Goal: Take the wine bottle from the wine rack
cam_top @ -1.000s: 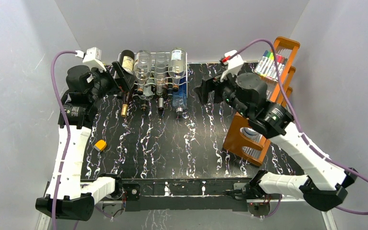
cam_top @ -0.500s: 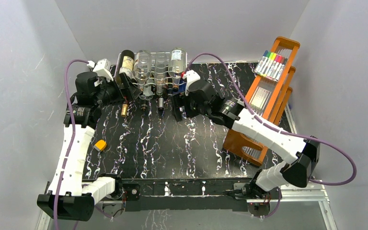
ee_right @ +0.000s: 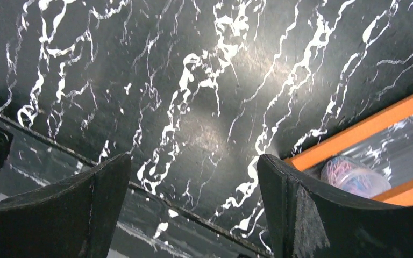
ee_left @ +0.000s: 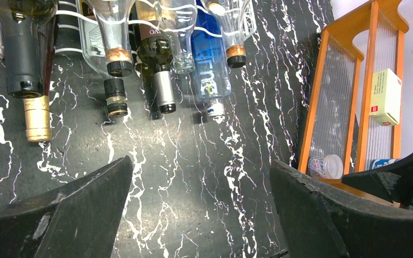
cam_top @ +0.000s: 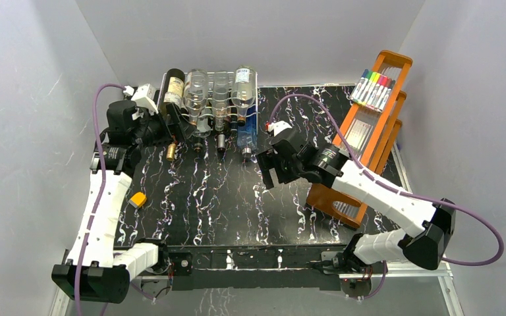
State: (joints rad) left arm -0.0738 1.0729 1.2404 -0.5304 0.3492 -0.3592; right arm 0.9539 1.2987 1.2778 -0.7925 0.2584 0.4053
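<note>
The silver wire wine rack [cam_top: 255,89] stands at the back of the table with several bottles lying in it, necks toward me. A dark labelled wine bottle [cam_top: 173,87] lies at its left end, with a gold-capped neck [cam_top: 170,152] below it. In the left wrist view the rack wire [ee_left: 67,26], a black-foiled neck [ee_left: 24,70] and the gold cap [ee_left: 36,118] show at top left. My left gripper [cam_top: 176,125] [ee_left: 200,164] is open and empty, just in front of the rack's left end. My right gripper [cam_top: 270,170] [ee_right: 193,158] is open and empty over the table, right of centre.
Clear bottles [cam_top: 207,92] and a blue bottle [cam_top: 246,135] fill the rest of the rack. A tall orange wooden rack [cam_top: 369,135] with coloured markers [cam_top: 372,89] stands at the right; a cup of paper clips [ee_right: 352,174] sits on its bottom shelf. A small orange object [cam_top: 138,199] lies front left.
My right arm swung from beside the orange rack to the rack front, then pulled back toward the table's middle, empty. My left arm shifted slightly. The bottles have not moved.
</note>
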